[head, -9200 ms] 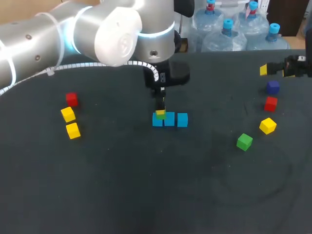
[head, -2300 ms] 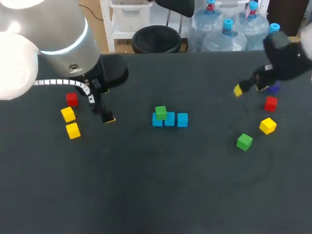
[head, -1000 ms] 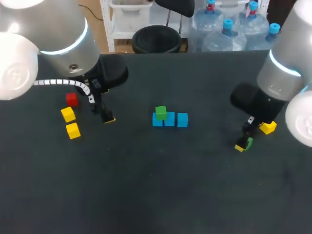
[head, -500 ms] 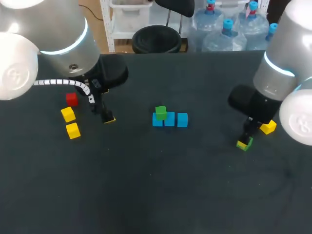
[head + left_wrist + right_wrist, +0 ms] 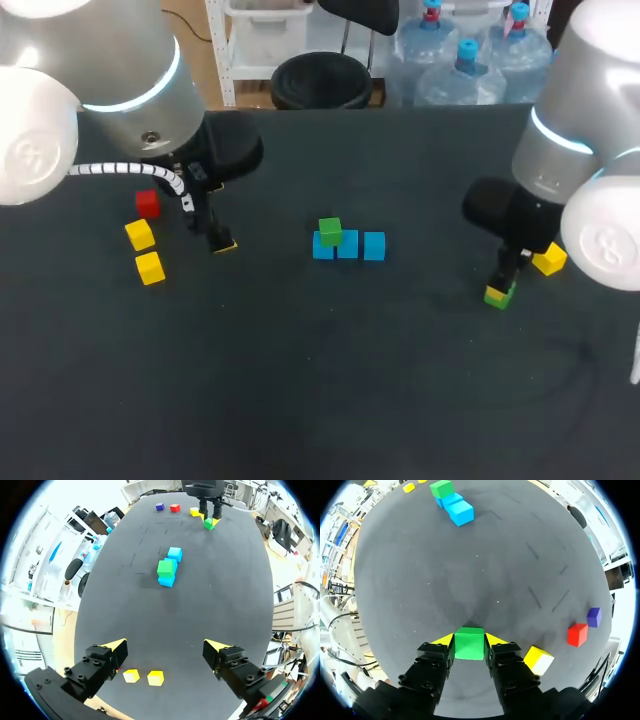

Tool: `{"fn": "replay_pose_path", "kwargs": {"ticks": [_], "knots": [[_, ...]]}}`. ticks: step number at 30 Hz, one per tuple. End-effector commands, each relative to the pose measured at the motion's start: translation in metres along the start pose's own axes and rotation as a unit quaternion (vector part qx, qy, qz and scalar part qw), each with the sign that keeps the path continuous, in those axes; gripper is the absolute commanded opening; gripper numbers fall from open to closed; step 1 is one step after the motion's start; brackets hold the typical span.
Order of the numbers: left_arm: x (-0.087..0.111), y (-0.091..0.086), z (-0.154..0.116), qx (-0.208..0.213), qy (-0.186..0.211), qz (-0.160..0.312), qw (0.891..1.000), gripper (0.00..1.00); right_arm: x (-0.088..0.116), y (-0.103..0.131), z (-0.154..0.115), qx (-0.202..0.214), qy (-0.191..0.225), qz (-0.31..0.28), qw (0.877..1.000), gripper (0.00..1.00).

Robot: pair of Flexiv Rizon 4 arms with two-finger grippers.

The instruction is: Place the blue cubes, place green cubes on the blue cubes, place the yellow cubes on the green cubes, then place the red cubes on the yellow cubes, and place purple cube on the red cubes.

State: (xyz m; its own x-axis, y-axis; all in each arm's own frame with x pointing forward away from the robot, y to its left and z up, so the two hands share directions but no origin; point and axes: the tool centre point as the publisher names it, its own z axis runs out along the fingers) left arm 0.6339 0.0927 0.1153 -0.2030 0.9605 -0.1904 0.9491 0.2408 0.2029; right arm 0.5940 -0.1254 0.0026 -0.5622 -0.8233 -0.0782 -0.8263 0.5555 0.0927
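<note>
green cube (image 5: pixel 469 643), bright, sharp-edged

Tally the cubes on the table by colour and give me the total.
Blue cubes: 3
Green cubes: 2
Yellow cubes: 3
Red cubes: 2
Purple cube: 1
Total: 11

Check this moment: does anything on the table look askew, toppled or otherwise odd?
Only a small thing: the stacked green cube seems to sit slightly off centre on the end one of the three blue cubes, shifted toward the middle one. Nothing is toppled or damaged; the right gripper grips the other green cube squarely.
</note>
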Motion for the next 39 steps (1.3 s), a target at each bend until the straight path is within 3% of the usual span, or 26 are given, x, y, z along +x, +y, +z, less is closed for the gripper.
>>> {"fn": "replay_pose_path", "kwargs": {"ticks": [1, 5, 10, 17, 22, 26, 32, 39], "knots": [[0.000, 0.000, 0.000, 0.000, 0.000, 0.000, 1.000, 1.00, -0.001, -0.001, -0.001, 0.002, -0.001, -0.005, 1.000, 0.00], [0.000, 0.000, 0.000, 0.000, 0.000, 0.000, 1.000, 1.00, -0.004, -0.006, -0.010, 0.005, -0.017, -0.031, 0.999, 0.04], [0.000, 0.000, 0.000, 0.000, 0.000, 0.000, 1.000, 1.00, -0.011, -0.010, -0.022, 0.012, -0.036, -0.108, 0.993, 0.05], [0.000, 0.000, 0.000, 0.000, 0.000, 0.000, 1.000, 1.00, -0.024, -0.016, -0.037, 0.013, -0.040, -0.222, 0.974, 0.00], [0.000, 0.000, 0.000, 0.000, 0.000, 0.000, 1.000, 1.00, -0.042, -0.021, -0.045, -0.001, -0.041, -0.256, 0.966, 0.00], [0.000, 0.000, 0.000, 0.000, 0.000, 0.000, 1.000, 1.00, -0.062, -0.025, -0.053, -0.012, -0.040, -0.266, 0.963, 0.00], [0.000, 0.000, 0.000, 0.000, 0.000, 0.000, 1.000, 1.00, -0.093, -0.031, -0.065, -0.053, -0.045, -0.218, 0.973, 0.00], [0.000, 0.000, 0.000, 0.000, 0.000, 0.000, 1.000, 1.00, -0.112, -0.021, -0.067, -0.077, -0.039, -0.224, 0.971, 0.00]]}}
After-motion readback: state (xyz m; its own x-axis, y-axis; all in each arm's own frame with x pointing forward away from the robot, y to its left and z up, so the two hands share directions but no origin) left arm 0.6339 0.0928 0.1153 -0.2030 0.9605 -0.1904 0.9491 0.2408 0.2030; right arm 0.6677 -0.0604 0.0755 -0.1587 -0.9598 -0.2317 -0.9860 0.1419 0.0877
